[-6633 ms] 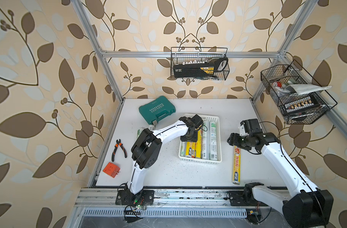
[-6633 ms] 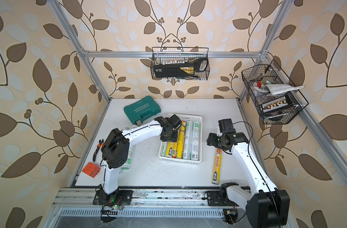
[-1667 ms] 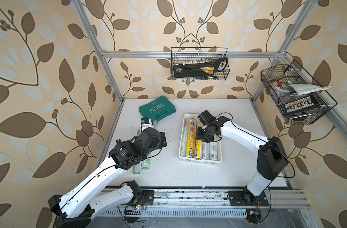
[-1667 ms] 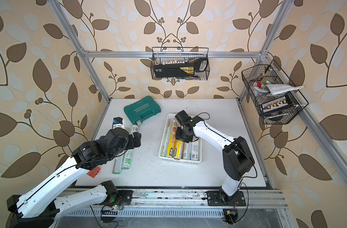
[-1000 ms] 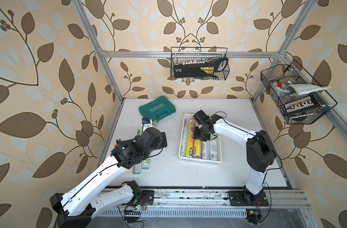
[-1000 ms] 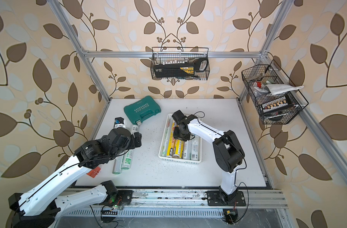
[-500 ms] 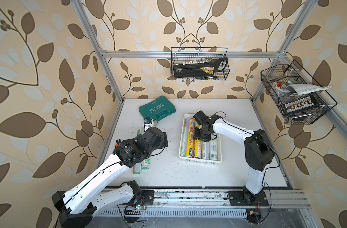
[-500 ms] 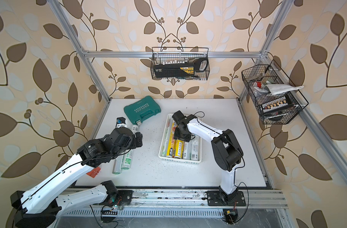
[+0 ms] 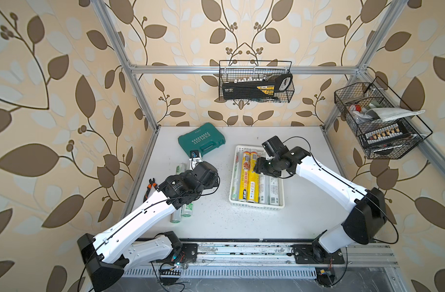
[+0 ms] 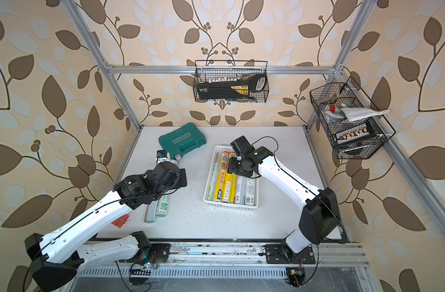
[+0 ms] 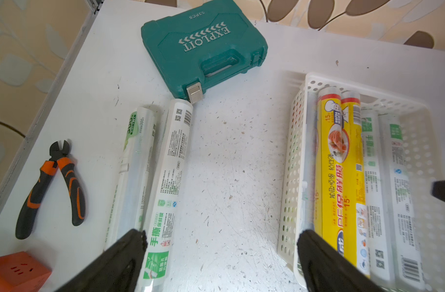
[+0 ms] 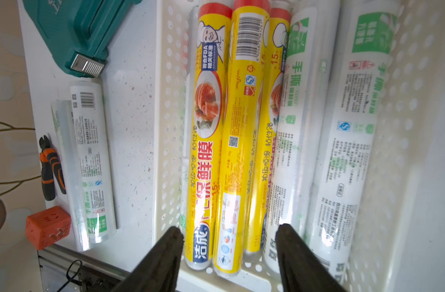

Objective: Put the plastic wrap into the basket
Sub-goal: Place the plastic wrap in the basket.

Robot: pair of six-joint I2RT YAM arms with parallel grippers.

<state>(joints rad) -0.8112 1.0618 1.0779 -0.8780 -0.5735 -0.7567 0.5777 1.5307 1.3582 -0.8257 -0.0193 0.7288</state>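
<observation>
I am working on the letting-go step over the basket (image 9: pixel 256 206). My right hand (image 12: pixel 230 230) is hanging just above the near end of the yellow rolls (image 12: pixel 206 126). Its fingers are standing apart with nothing pinched between them. The yellow rolls are lying flat inside the basket, next to the white-and-green rolls (image 12: pixel 342 126), so I am judging this drop as done.

My left hand (image 11: pixel 221 235) is wide open and holding nothing. It is hovering over the bare surface (image 11: pixel 229 151), between the basket and two rolls that are lying outside it. Those two, the roll with the barcode (image 11: pixel 170 172) and the clearer roll (image 11: pixel 134 161), are lying side by side and touching. Their far ends are near the green tool case (image 11: pixel 203 48).

So the job is not finished. Next I am thinking of lifting the right hand straight up, clear of the basket wall, and sending the left hand over to the barcode roll. Its fingers are lining up across the rolls, so it mostly needs to slide over and come down near the middle of just one roll. The rolls are round and slick, so I am expecting them to roll away if I bump them.
</observation>
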